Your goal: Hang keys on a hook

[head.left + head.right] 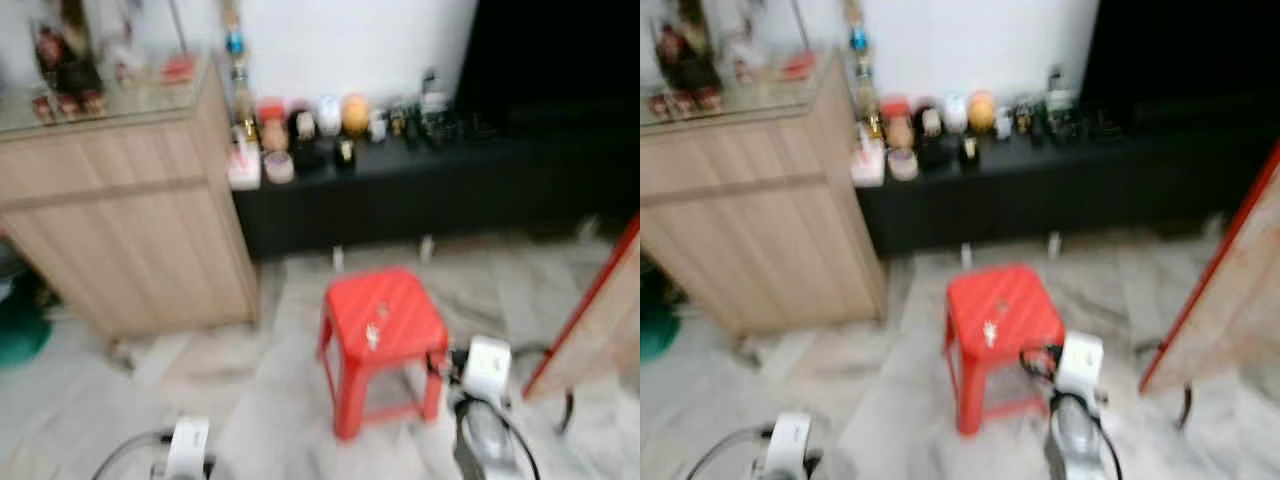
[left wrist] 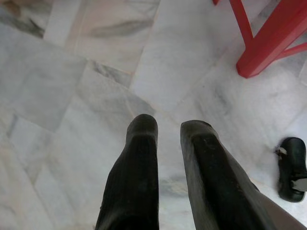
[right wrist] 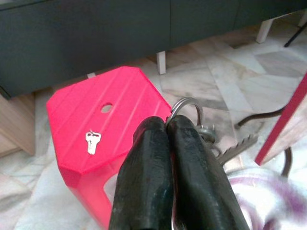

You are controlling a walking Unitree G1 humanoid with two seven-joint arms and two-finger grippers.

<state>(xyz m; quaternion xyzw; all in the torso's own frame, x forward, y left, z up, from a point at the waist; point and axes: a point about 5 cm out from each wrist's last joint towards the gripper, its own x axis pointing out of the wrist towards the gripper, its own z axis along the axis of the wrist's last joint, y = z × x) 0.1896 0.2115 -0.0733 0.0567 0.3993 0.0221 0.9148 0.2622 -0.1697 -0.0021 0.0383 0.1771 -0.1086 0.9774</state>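
So the right gripper (image 3: 166,125) has its fingers clenched on the metal ring of a bunch of keys (image 3: 201,132), held just beside the red plastic stool (image 3: 103,129). One small silver key (image 3: 92,142) lies on the stool's seat. Left gripper (image 2: 168,127) hangs over the marble floor (image 2: 72,86), fingers slightly apart, grasping nothing.

Red stool (image 1: 385,320) stands mid-floor, small key (image 3: 92,141) on seat. Open marble floor (image 1: 250,390) between stool and wooden cabinet (image 1: 130,220). Black low bench (image 1: 420,180) blocks behind, crowded with small things. Red-edged board (image 1: 595,320) leans close on right.
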